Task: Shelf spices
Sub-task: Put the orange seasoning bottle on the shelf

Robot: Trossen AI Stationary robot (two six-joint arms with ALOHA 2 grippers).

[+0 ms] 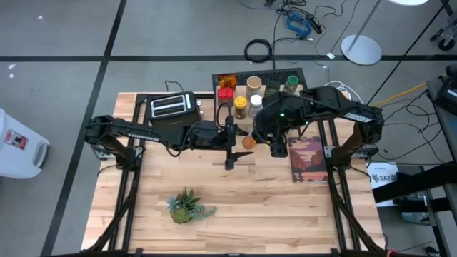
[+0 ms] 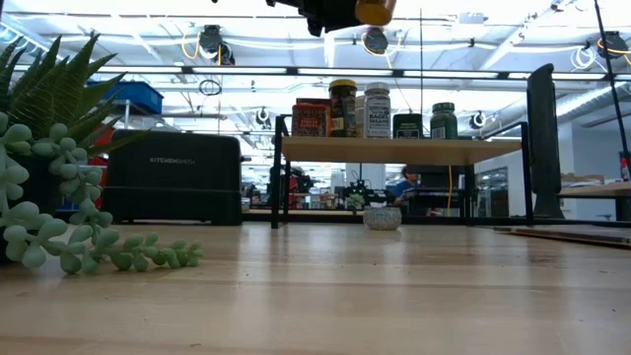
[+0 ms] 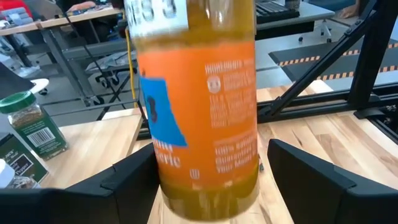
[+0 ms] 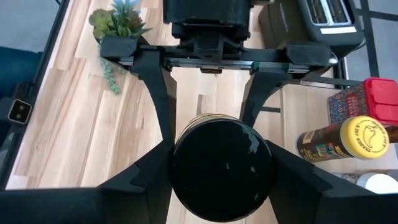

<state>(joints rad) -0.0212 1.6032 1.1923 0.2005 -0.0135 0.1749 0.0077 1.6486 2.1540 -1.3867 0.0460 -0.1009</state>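
Observation:
An orange spice bottle (image 3: 205,106) with a blue label patch and a dark cap (image 4: 221,168) hangs high above the table's middle, with my right gripper (image 4: 221,183) shut on it. My left gripper (image 3: 211,180) is open and level. Its fingers (image 4: 155,81) stand on either side of the bottle's lower half, with a gap showing on at least one side. The shelf (image 2: 394,150) stands at the table's far edge and bears several spices (image 1: 240,102): red tin, yellow-lidded jar, green-capped jars. In the low view the bottle (image 2: 376,10) shows only at the top edge. My right gripper pinches the bottle at its top end, one finger (image 4: 140,183) on each side of the dark cap's rim (image 4: 180,155). The fingers come slanting down from above. The bottle hangs below them roughly upright, its bottom (image 3: 211,205) clear of the table.
A black toaster (image 1: 173,107) stands at the far left next to the shelf. A small green potted plant (image 1: 187,207) sits near the front, and a book (image 1: 308,158) lies at the right. Bare wooden tabletop (image 1: 250,207) lies between them.

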